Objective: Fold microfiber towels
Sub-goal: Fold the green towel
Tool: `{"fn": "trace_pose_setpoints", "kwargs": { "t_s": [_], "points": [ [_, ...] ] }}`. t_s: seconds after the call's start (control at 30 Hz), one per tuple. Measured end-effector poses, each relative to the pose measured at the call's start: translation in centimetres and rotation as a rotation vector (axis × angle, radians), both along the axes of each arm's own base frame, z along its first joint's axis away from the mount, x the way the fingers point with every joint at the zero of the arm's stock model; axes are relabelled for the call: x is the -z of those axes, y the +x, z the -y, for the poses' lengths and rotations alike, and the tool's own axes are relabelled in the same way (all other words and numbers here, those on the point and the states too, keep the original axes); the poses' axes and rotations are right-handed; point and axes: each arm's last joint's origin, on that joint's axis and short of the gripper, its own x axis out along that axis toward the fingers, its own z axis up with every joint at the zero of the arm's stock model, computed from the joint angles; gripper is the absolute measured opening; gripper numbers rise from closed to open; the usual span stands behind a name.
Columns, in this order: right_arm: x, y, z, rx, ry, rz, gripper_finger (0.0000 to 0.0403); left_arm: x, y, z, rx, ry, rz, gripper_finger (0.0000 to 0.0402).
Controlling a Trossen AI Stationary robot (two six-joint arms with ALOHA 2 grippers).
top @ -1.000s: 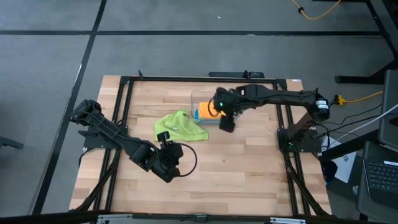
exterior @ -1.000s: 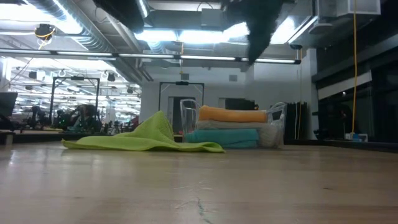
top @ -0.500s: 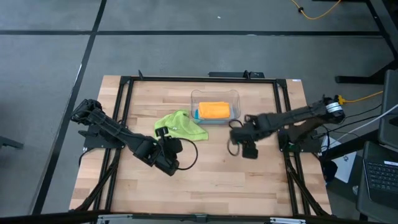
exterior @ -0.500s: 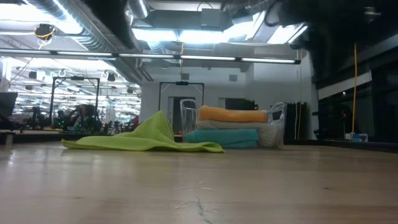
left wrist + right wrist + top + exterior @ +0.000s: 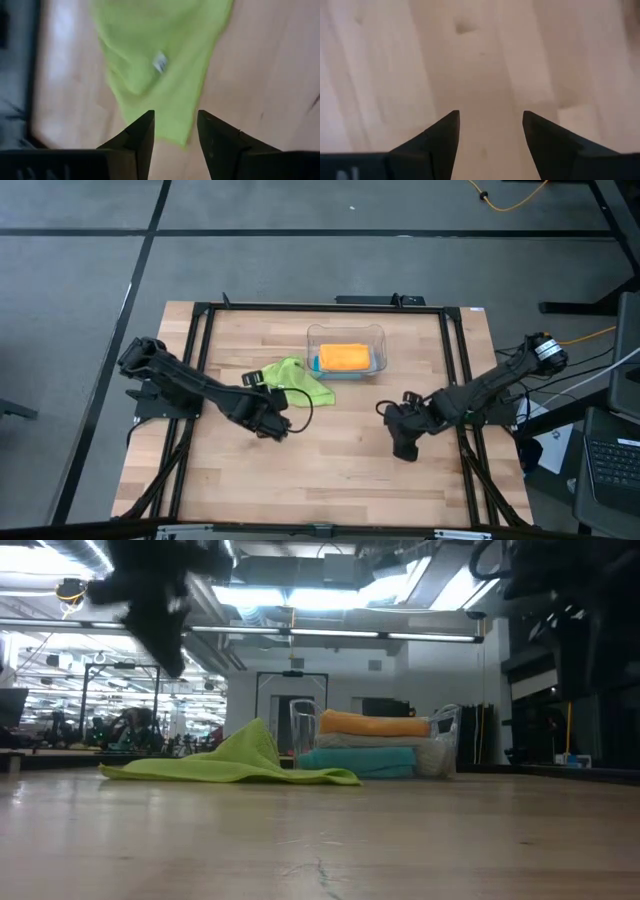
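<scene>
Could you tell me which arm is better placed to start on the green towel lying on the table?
Left, probably: the left gripper hangs open right over the green towel, while the right gripper is over bare wood.

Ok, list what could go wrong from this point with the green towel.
1. The lime green towel lies crumpled, so the open left gripper above its edge may pinch several layers instead of one corner.
2. The towel lies close to the clear bin holding the orange towel; spreading it could nudge the bin.
3. The right gripper hangs open over bare table, far from the towel, so a two-arm fold may lag.
</scene>
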Motion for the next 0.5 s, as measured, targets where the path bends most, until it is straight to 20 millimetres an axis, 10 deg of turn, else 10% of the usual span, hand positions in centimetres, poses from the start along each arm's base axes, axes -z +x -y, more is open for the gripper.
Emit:
{"fn": "trace_pose_setpoints", "kwargs": {
  "t_s": [0.5],
  "points": [
    [-0.1,0.6,-1.6,-0.023,0.079,0.132,0.0220,8.9,-3.3,-3.1,-0.079,-0.212,-0.179,0.0141]
  ]
}}
